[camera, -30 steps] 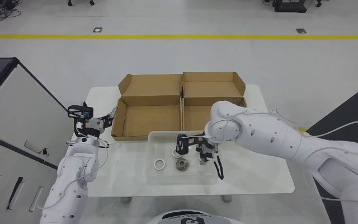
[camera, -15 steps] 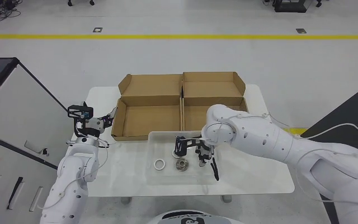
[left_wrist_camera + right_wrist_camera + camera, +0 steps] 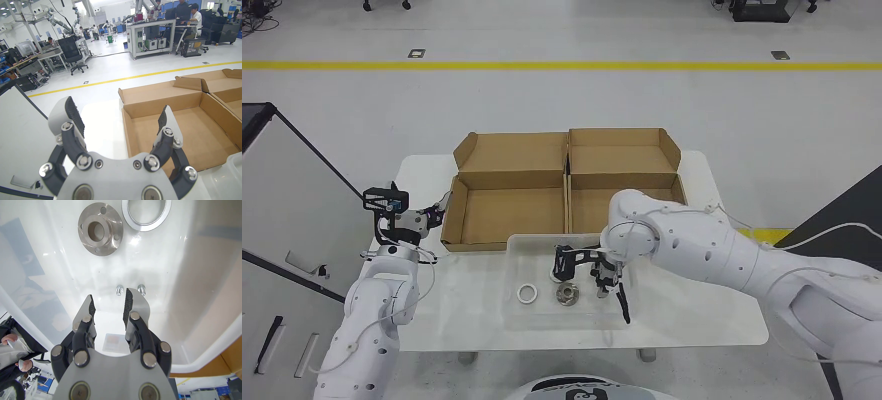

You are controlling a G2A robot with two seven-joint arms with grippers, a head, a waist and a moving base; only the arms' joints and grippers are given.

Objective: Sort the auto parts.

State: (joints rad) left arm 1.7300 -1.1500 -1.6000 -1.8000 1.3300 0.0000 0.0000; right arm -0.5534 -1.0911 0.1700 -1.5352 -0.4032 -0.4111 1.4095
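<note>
Table (image 3: pixel 467 310), white, bears everything, and a clear plastic tray (image 3: pixel 532 314) sits at its middle. Two open cardboard boxes stand side by side just beyond the tray's far edge. They are the left-hand box (image 3: pixel 507 212) and the right-hand box (image 3: pixel 624 160), both with lids folded back.

The right gripper (image 3: pixel 110 294) hangs inside the tray, low over its floor. Its jaws are partly open and hold nothing, and one fingertip (image 3: pixel 130 293) sits between the two bolts. The left gripper (image 3: pixel 118 106) is well outside the tray, off its left end and near the left-hand box. Its jaws are spread wide and empty.

One steel flange (image 3: pixel 100 236) lies flat in the tray, a round plate with a raised hub and small holes. One metal ring (image 3: pixel 146 214) lies just beside it. In the top view a pale ring (image 3: pixel 527 294) lies apart from the flange; I cannot tell whether it is the same ring. The two short bolts, one bolt (image 3: pixel 119 290) and the other bolt (image 3: pixel 141 289), lie near each other on the tray floor.

One small label (image 3: pixel 113 342) shows on the tray's end wall, its print too blurred to read.
</note>
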